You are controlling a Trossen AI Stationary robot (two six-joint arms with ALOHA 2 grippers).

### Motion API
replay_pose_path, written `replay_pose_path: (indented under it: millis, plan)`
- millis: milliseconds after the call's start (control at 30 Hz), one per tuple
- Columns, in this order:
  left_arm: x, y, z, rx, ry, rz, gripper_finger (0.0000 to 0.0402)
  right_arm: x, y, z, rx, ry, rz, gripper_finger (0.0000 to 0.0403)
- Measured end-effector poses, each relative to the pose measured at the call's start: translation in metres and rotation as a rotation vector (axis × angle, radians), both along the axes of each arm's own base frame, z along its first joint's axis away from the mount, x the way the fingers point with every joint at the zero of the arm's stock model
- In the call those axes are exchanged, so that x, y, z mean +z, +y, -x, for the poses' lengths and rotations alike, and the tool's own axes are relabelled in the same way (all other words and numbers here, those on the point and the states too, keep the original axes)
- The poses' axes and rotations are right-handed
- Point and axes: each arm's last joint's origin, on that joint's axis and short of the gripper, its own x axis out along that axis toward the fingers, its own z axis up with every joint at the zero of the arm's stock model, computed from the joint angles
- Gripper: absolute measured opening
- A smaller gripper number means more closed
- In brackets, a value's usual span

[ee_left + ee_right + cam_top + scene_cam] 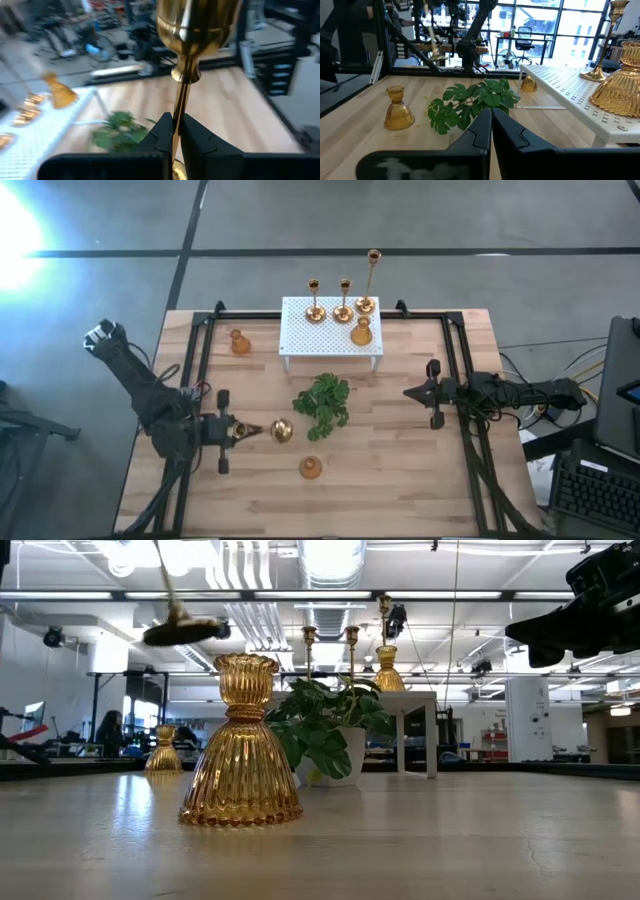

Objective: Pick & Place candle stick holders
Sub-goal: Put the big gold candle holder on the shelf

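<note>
— Seen from above, where is everything?

— Left gripper (240,430) sits at eight o'clock of the table (400,490), clamped on a candlestick (270,430) held nearly upright, base toward the plant (323,402). Right gripper (415,392) waits at three o'clock. Four holders are on the white stand (300,340) at twelve, one ribbed holder (311,468) lies at six, another (239,342) at ten.

— And from table level?

— That ribbed holder (241,745) stands upright and close; the carried base (182,633) hangs in the air at ten o'clock.

— Left wrist camera?

— Fingers (197,145) are closed tight on the thin stem (176,125), cup end up.

— Right wrist?

— Fingers (475,132) pressed together, holding nothing; a holder (398,109) stands at nine o'clock.

— So which step?

— I judge it mid-carry. Next it needs setting on the stand, clear of the others there.
</note>
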Motion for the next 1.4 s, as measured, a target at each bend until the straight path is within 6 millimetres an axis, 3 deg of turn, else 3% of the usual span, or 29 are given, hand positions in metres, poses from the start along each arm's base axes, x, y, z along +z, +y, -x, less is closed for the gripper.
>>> replay_pose_path:
  millis: [433,700,933,1400]
  plan:
    - [0.067,0.04,-0.012,0.281,-0.032,-0.193,0.002,0.0,0.0,0.0,0.001,0.0,0.0,0.0009]
    - [0.097,0.085,-0.02,0.473,-0.022,-0.229,0.002,0.0,0.0,0.0,0.001,0.0,0.0,0.0009]
    - [0.123,0.135,-0.022,0.483,-0.04,-0.181,0.002,0.0,0.0,0.0,0.0,0.0,0.0,0.0009]
    - [0.138,0.224,-0.052,0.562,0.048,-0.17,0.002,0.0,0.0,0.0,0.0,0.0,0.0,0.0009]
